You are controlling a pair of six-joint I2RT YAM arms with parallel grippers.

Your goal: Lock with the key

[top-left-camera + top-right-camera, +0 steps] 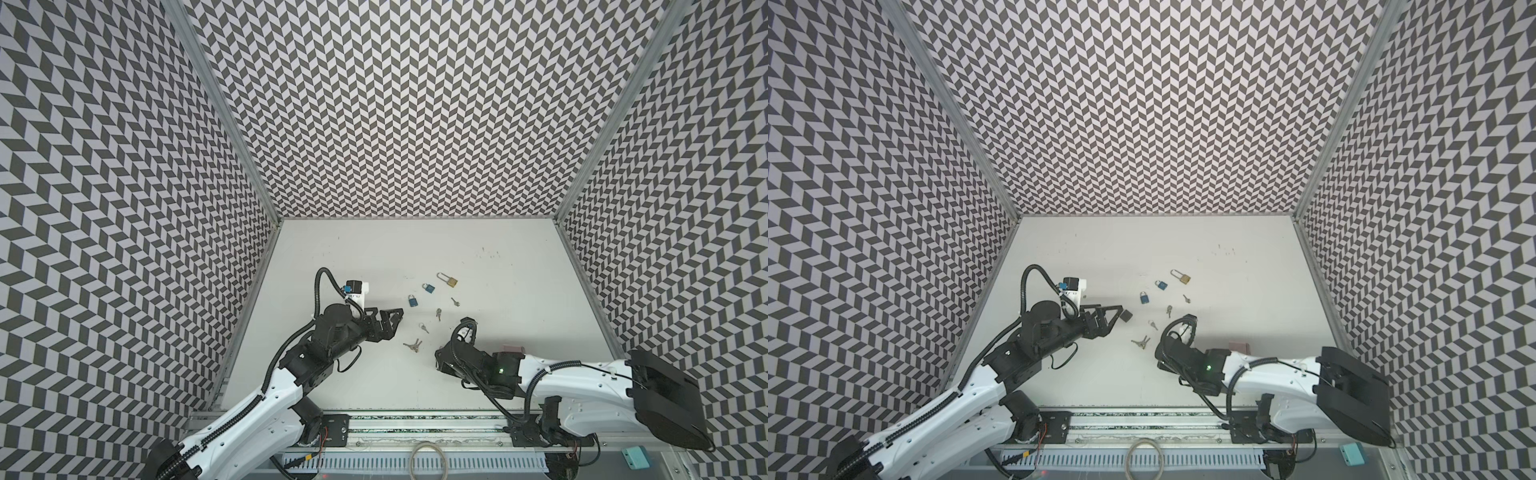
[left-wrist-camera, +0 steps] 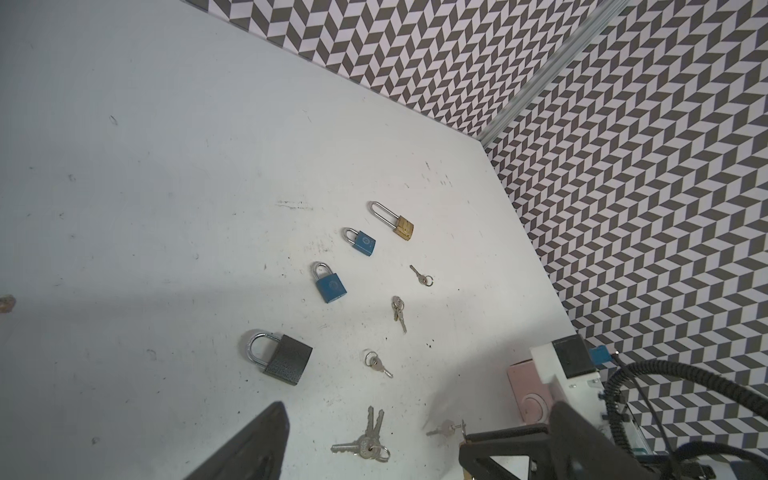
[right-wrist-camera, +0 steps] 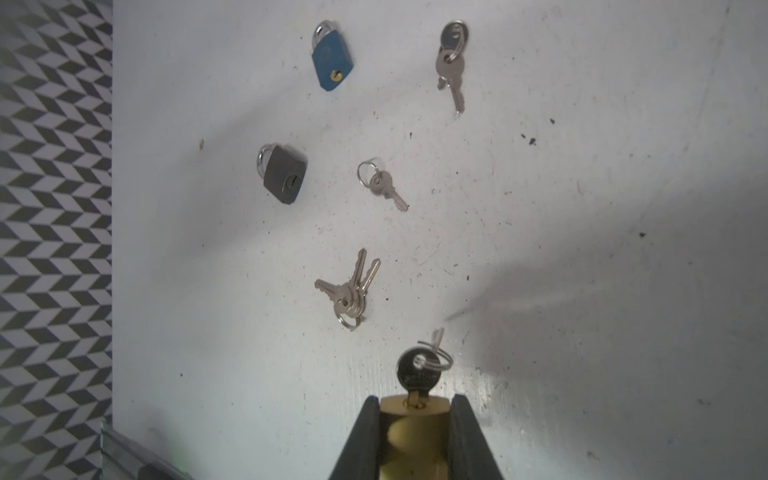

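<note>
Right gripper [image 3: 415, 409] pinches a small brass padlock [image 3: 415, 453], with a silver key [image 3: 417, 374] seated in its keyway. At 10 o'clock from it in a top view lies a three-key bunch [image 1: 412, 345]. Farther on, the left gripper [image 1: 392, 322], jaws spread wide, hangs near a dark grey padlock [image 1: 1126, 316].

A scuffed white bench [image 2: 166, 208] is pictured strewn with a grey padlock [image 2: 280, 357], two blue padlocks [image 2: 331, 282], a long-shackled brass padlock [image 2: 395, 220], a three-key bunch [image 2: 365, 436] and smaller ringed keys [image 2: 398, 309].

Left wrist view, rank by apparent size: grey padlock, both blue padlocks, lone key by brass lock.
Largest: grey padlock, also nearest camera.
Then near blue padlock, then far blue padlock.
Smallest: lone key.
</note>
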